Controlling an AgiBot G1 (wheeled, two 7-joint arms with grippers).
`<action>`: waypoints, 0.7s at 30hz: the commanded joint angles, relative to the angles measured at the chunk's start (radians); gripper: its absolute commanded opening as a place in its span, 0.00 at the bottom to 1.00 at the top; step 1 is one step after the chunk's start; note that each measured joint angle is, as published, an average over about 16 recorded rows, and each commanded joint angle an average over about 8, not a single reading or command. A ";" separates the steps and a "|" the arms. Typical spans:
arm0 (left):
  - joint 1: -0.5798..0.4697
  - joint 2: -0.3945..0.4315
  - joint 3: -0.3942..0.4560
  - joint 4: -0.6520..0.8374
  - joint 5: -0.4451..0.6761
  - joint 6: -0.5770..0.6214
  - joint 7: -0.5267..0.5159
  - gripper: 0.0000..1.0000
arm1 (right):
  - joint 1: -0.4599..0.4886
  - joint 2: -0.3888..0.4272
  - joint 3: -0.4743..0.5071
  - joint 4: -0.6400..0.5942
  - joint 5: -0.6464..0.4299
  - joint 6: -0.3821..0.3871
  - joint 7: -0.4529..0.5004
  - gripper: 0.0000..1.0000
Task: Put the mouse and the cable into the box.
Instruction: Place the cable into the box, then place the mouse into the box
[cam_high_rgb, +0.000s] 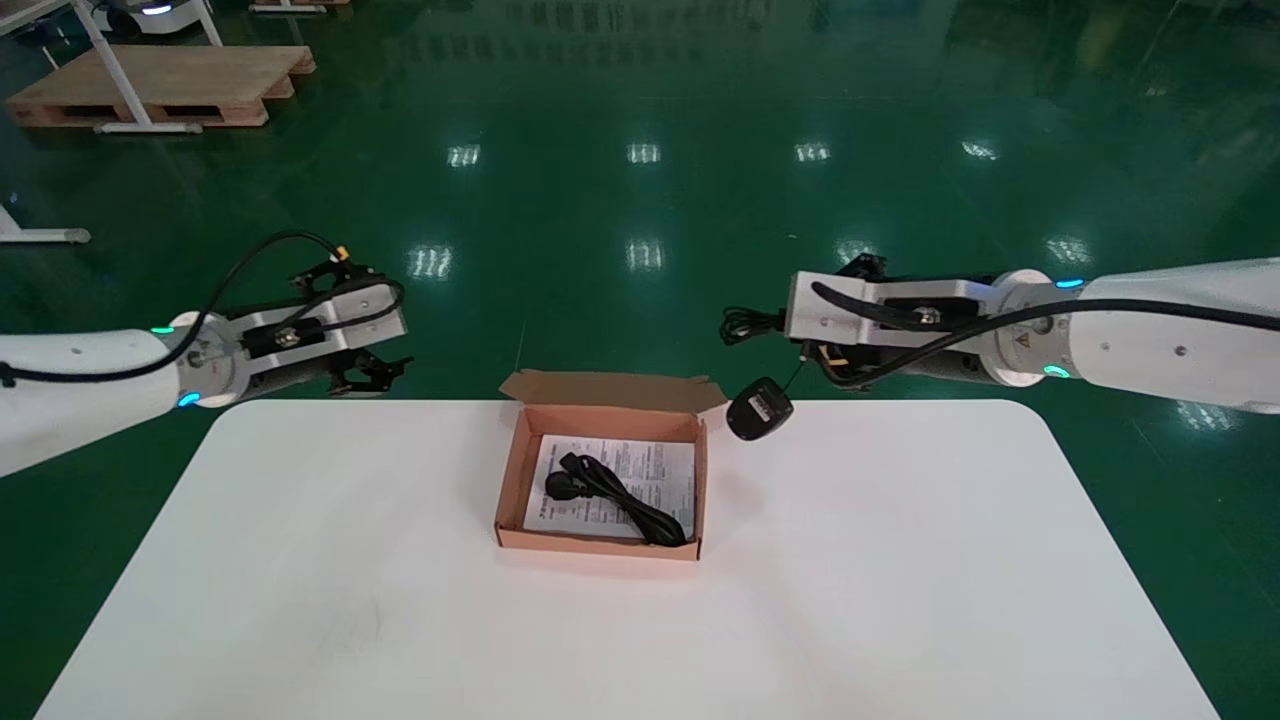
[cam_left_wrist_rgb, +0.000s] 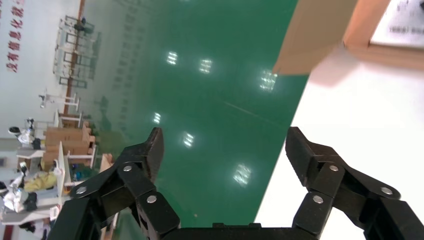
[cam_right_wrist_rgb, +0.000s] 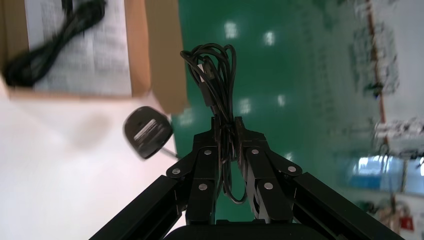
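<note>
Your right gripper (cam_right_wrist_rgb: 231, 129) is pinched on the mouse's bundled cord (cam_right_wrist_rgb: 212, 75) — so the mouse (cam_high_rgb: 760, 408) dangles below it, just outside the box (cam_high_rgb: 508, 480), cable (cam_high_rgb: 612, 492) already inside — left gripper (cam_left_wrist_rgb: 223, 139) spread, idle.

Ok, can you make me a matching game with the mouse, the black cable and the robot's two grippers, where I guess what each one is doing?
Things
1. mouse
2. black cable
3. left gripper
4. right gripper

What it is doing
A. lying inside the box on the paper
B. fingers open, holding nothing, at the table's far left edge
C. dangling by its thin cord beside the box's far right corner
D. fingers shut on the bundled cord

Right pairs: 1-C, 2-A, 3-B, 4-D
</note>
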 joint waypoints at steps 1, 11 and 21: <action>0.007 -0.011 0.003 -0.023 0.008 -0.002 -0.020 1.00 | 0.005 -0.025 -0.001 0.015 0.010 0.000 -0.007 0.00; 0.023 -0.034 0.025 -0.096 0.063 -0.010 -0.116 1.00 | 0.010 -0.219 -0.059 -0.058 0.005 0.014 -0.133 0.00; 0.033 -0.049 0.041 -0.147 0.110 -0.015 -0.192 1.00 | -0.016 -0.333 -0.153 -0.154 0.059 0.036 -0.233 0.00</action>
